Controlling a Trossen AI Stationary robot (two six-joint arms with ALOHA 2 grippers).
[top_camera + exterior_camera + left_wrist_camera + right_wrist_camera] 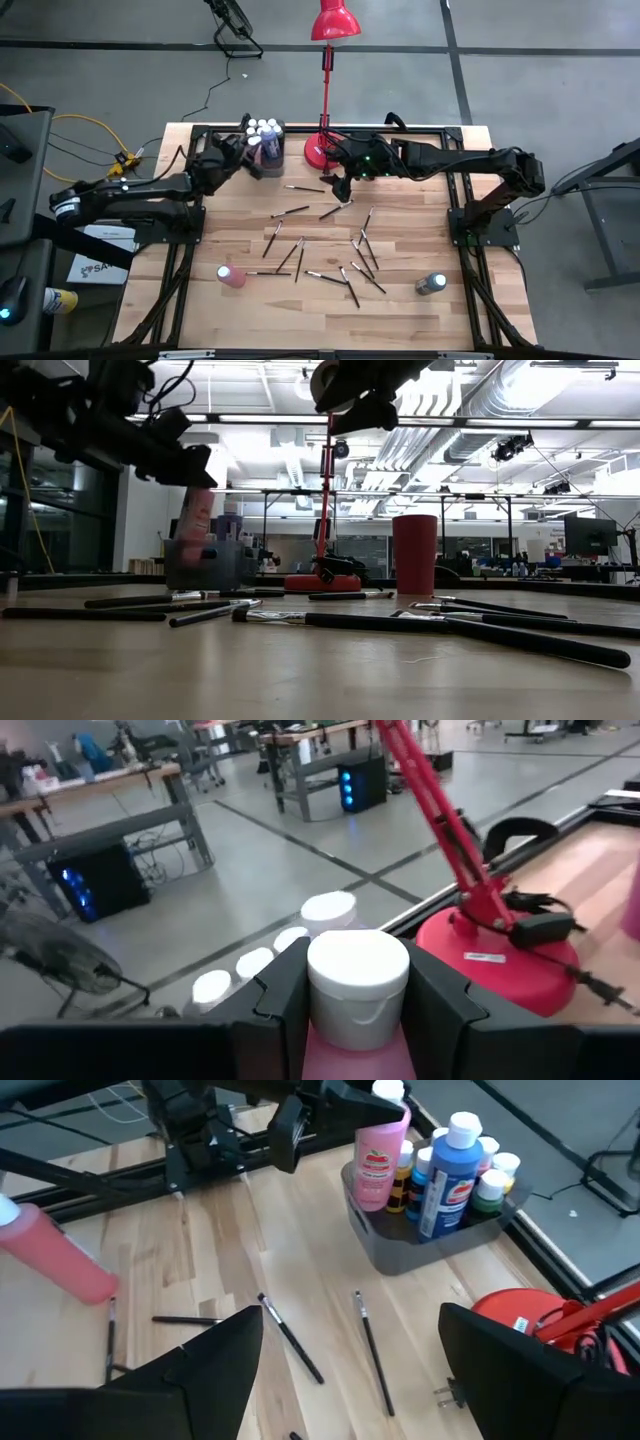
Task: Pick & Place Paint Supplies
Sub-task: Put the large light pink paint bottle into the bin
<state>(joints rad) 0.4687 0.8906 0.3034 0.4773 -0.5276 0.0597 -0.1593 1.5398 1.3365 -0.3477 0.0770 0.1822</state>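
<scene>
The left tool [385, 1102] was clenched on a pink bottle [378, 1160] just under its white cap, and it held the bottle over the near edge of the grey bin [400, 1245] at the back of the desk [420, 215]. The bin already carried several bottles, among them a tall blue one [445, 1175]. In my judgement the free place in the bin was narrow, so the pink bottle could come down on the rim or on a neighbour's cap and tip out when let go (the grip sat high, so the body could also swing).

The right tool [343, 186] hovered with its fingers spread wide and empty above the brushes [300, 212] near the red lamp [322, 148]. The two arms were close together there; a reach toward the bin side could bring them to touch.

Another pink bottle [231, 276] stood on the desk in front, and one more bottle [431, 284] stood at the right front.

The pink bottle had a label with red print, but I could not read its words.
</scene>
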